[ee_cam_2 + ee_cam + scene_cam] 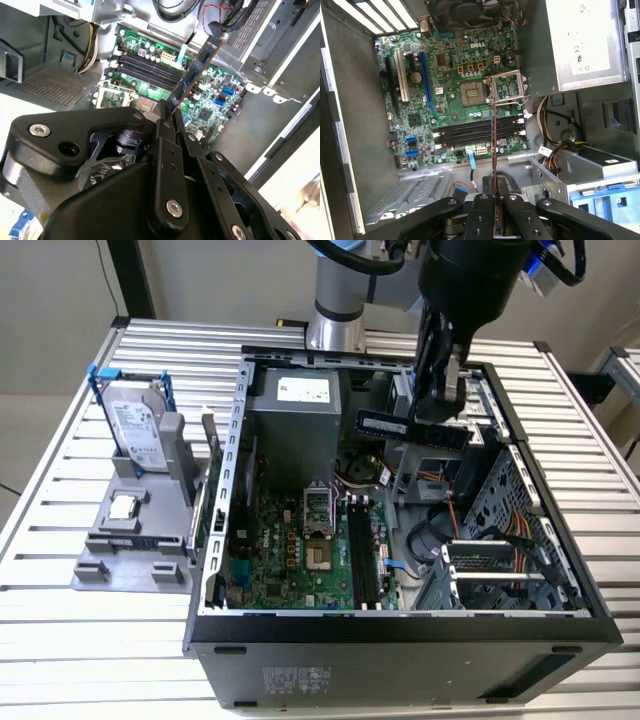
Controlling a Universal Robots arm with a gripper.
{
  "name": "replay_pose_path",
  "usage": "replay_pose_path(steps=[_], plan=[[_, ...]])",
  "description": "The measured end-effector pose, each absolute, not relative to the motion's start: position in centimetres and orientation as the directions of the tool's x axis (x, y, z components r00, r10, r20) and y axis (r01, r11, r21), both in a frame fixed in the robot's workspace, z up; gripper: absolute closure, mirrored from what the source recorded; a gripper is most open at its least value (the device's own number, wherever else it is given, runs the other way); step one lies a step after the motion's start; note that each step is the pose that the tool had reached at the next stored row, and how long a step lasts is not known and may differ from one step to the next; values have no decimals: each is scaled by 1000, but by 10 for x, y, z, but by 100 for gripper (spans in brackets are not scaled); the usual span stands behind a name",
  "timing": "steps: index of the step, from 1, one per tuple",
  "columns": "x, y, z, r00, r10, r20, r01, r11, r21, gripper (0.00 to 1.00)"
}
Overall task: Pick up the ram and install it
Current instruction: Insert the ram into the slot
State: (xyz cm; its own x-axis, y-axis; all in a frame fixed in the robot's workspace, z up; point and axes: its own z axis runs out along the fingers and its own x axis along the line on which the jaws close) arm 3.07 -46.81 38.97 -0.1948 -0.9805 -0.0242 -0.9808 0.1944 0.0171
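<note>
One claw (pixel 440 410) pinching ram (pixel 385 423) above open case (pixel 400 660) on slatted metal table (pixel 60 640); pale wall (pixel 60 290) behind.

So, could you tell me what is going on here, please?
The arm's pincer is shut on the ram, holding it in the air above the open computer case. The memory slots on the green motherboard look empty; the stick is not yet seated.
</note>
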Motion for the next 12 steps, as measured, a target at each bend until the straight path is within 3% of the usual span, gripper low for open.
replay_pose_path(steps=[12], plan=[[31, -468, 390, -258, -966, -24, -966, 258, 17, 100]])
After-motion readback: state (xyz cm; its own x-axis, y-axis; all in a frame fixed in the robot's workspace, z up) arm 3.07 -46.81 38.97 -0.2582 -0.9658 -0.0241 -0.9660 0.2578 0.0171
